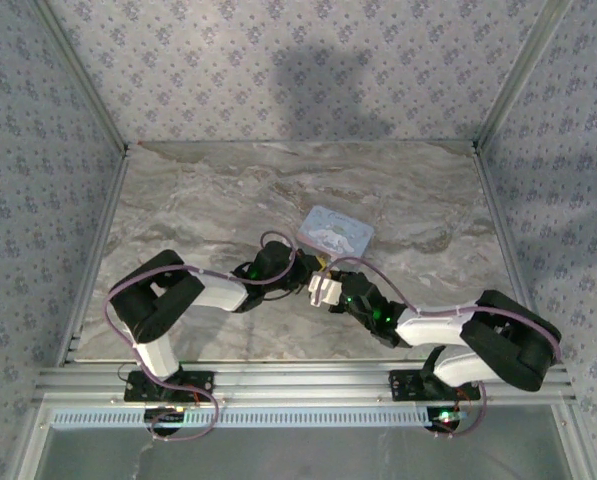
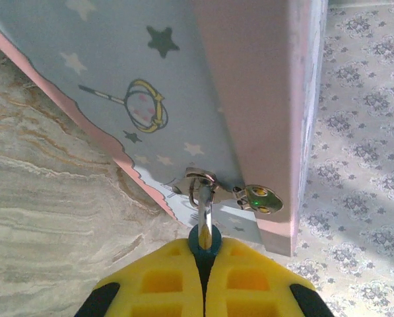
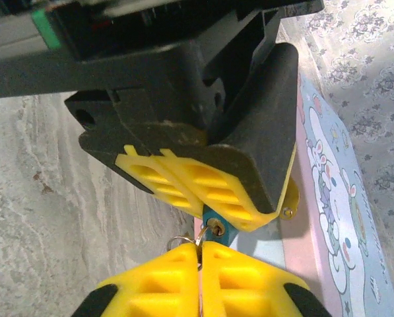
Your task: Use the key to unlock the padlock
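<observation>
Both pincers are meeting nose to nose at the near corner of the box [image 1: 335,230], out in the middle of the bench [image 1: 228,190]. The left pincer [image 2: 204,256] is pressed together on the padlock [image 2: 204,239]. It pinches the little blue body while the silvery shackle runs up into the box's hasp, which looks like a way to stop the lock swinging. From the right wrist, the keyhole end faces straight out toward the right pincer [image 3: 200,254], a sensible presentation. That one is pressed together too, with the key ring [image 3: 181,241] poking out at its tips. I judge the key is pinched there, though the pads hide the blade. The 2 sets of fingertips sit just beside each other, with the keyhole showing uncovered. By my read, insertion is the step in hand, and alignment is the tricky part.
</observation>
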Available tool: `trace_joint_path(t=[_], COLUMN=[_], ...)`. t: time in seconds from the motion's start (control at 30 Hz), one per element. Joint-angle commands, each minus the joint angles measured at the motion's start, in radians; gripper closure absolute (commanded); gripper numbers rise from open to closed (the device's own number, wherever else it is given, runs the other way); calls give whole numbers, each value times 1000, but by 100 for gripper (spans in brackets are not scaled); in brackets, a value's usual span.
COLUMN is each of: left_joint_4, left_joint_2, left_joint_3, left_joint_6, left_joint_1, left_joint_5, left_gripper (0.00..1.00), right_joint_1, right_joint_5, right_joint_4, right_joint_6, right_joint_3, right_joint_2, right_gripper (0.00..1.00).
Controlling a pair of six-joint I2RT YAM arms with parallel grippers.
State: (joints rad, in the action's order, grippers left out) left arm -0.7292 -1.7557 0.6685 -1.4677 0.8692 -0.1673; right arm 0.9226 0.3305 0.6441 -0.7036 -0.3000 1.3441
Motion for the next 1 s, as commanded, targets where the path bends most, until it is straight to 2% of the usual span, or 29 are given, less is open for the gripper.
trace_joint_path(t=[0.0,0.2,0.33,0.67,0.87,0.97], left_joint_4=[-25,-26,-26,-1,-1,-3], left_joint_2=[32,32,33,33,20,14], left_joint_3=[12,14,14,12,18,20], left_joint_6=[-1,-3,-2,7,6,4], left_joint_1=[-1,1,1,4,7,8], left_joint_5=[-19,-19,-17,-4,-1,-1], left_gripper=[100,100,100,100,100,100], right_joint_1=[-8,-10,-26,-78,-105,-110], right_joint_5=[70,88,34,-110,-162,-176], right_joint_4=[58,46,23,146,197,201], right_joint_6=[37,125,278,650,794,804], right_joint_3=[-31,-51,-56,-12,2,6], right_joint_2=[6,-33,-67,1,40,50], right_gripper=[97,100,100,100,100,100])
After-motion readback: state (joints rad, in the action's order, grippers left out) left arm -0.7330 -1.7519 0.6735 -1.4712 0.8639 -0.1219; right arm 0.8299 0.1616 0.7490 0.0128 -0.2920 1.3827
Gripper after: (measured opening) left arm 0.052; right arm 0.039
